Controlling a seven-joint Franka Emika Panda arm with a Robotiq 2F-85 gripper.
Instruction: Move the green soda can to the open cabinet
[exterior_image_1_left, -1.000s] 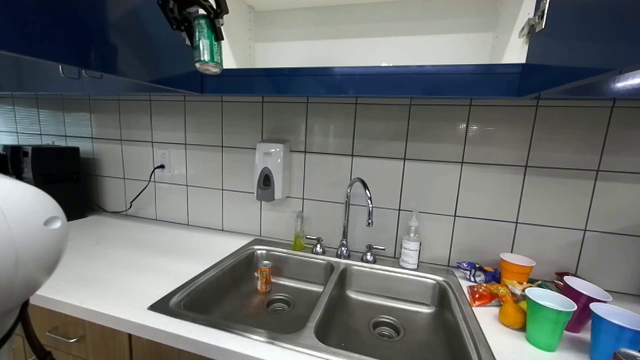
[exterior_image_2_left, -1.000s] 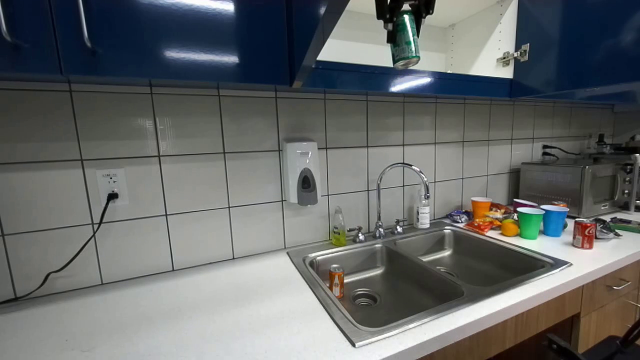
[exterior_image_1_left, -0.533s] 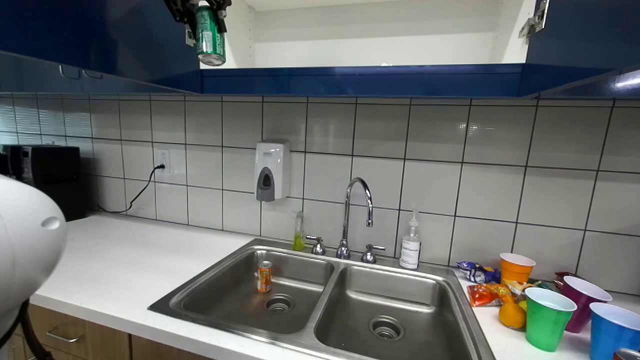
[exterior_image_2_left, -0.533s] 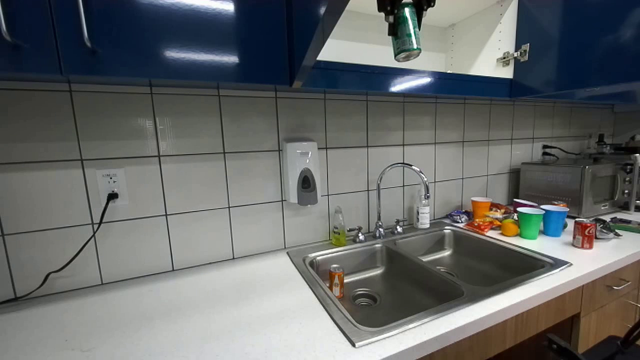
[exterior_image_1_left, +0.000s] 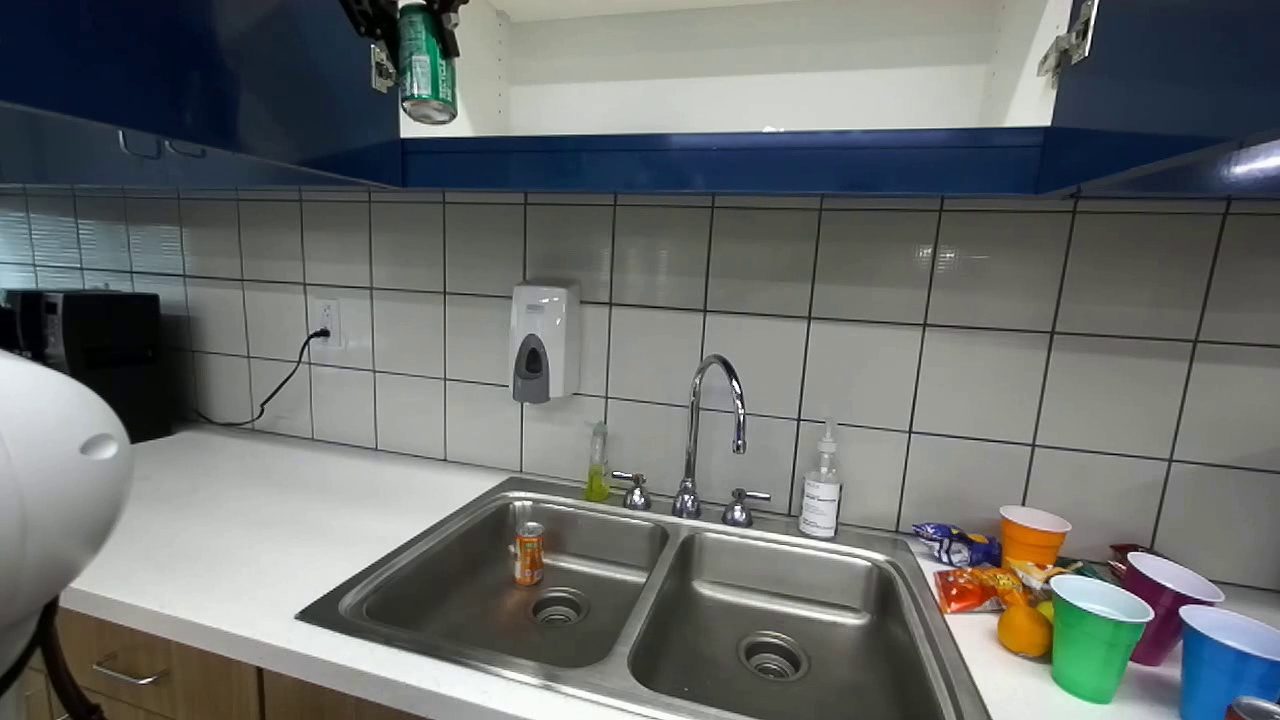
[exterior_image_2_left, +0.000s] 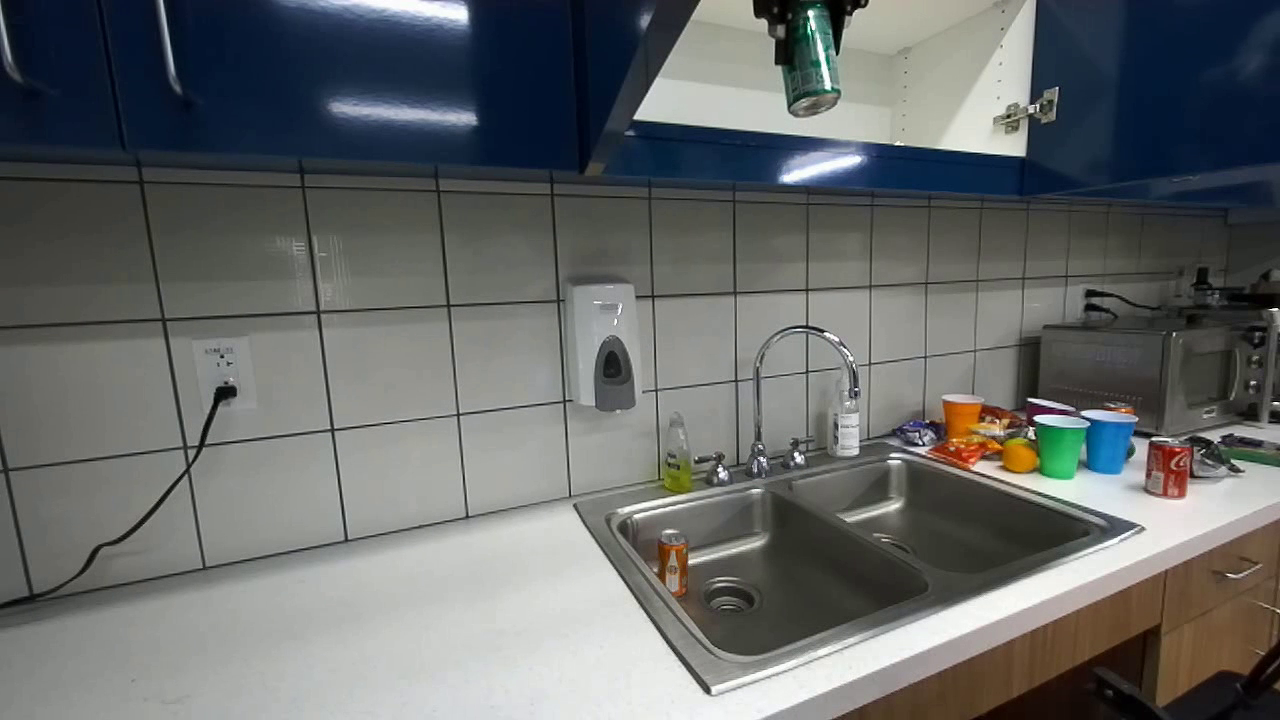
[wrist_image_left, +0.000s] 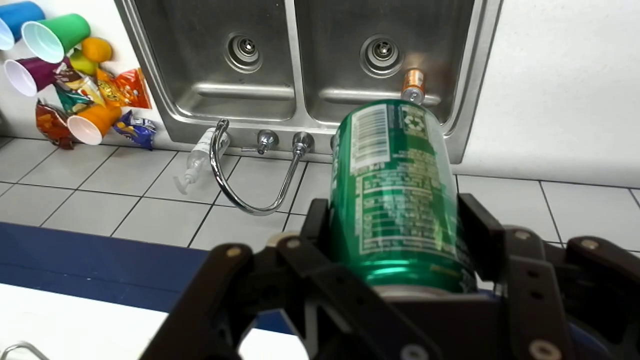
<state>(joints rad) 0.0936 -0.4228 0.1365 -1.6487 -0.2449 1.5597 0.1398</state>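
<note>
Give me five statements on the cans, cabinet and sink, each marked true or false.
1. The fingers hold the green can. True.
2. The cabinet above the sink is open. True.
3. The green can stands in the sink. False: it is held up near the cabinet.
4. An orange can is in the sink. True.
5. The orange can lies on its side. False: it stands upright.

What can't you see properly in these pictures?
Tiny writing on the green soda can: blurred, wrist view.
Top of the gripper: cut off by the top edge, both exterior views.
Top of the open cabinet: cut off there too.
Orange thing: mostly hidden by the blue cup, in an exterior view.
</note>
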